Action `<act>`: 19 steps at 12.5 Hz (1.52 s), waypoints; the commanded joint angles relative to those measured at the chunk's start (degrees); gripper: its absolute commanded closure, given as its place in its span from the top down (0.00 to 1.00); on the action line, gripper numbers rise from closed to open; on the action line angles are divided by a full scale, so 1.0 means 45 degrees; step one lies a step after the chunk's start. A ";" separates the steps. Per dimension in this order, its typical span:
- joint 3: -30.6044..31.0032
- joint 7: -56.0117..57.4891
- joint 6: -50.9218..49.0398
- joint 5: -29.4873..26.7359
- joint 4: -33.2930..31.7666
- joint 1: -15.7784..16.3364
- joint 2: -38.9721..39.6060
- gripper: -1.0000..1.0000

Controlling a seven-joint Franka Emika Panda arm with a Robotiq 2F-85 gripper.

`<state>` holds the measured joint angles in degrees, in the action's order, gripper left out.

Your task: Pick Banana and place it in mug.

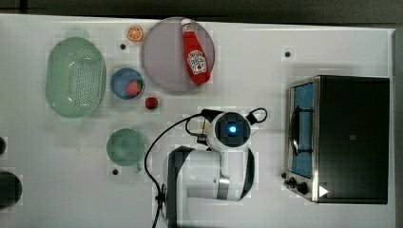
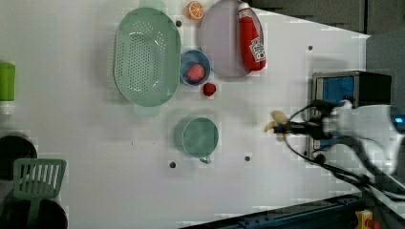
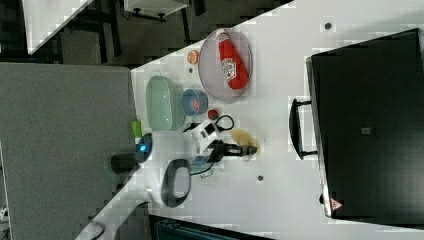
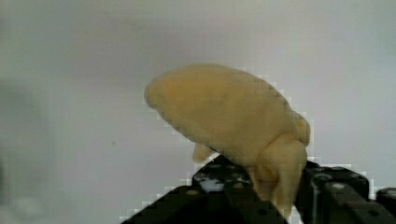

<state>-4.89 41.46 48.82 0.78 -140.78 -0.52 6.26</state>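
The banana (image 4: 229,121) sits pinched in the gripper (image 2: 282,128), fingers partly closed around it, above the table (image 2: 95,143). Carry it level until centred over the mug (image 2: 198,137), well apart at the left view's left, before releasing.

A white table (image 1: 266,57) under even light, dark floor beyond, a grey partition (image 3: 65,145) alongside.

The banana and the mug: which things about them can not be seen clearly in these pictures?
- Banana: the wrist view cuts off its lower end behind the black tool.
- Top view: the arm's white wrist covers the banana.
- Mug: the arm hides much of it in the right view.
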 commanded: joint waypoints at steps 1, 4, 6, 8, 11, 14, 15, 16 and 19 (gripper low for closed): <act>-0.0044 0.0274 -0.2468 0.0123 0.1422 -0.0066 -0.2556 0.31; -0.0024 0.0272 -0.4799 0.0124 0.2568 -0.0047 -0.4312 0.31; 0.0036 0.0061 -0.6669 0.0123 0.3595 0.0000 -0.4848 0.31; 0.0470 -0.0851 -0.8362 0.0120 0.4545 0.0197 -0.4844 0.31; 0.1739 -0.3057 -0.9036 -0.0269 0.4856 0.0571 -0.4667 0.31; 0.3383 -0.5811 -0.8967 -0.0943 0.4831 0.0786 -0.4228 0.31; 0.3926 -0.6784 -0.8790 -0.1084 0.4824 0.0811 -0.3959 0.31; 0.4475 -0.7571 -0.8507 -0.1106 0.4812 0.0824 -0.3631 0.31; 0.5760 -0.9344 -0.6714 -0.1106 0.4616 0.0845 -0.2552 0.31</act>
<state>21.46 6.97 19.04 -4.54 -120.86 1.83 -3.46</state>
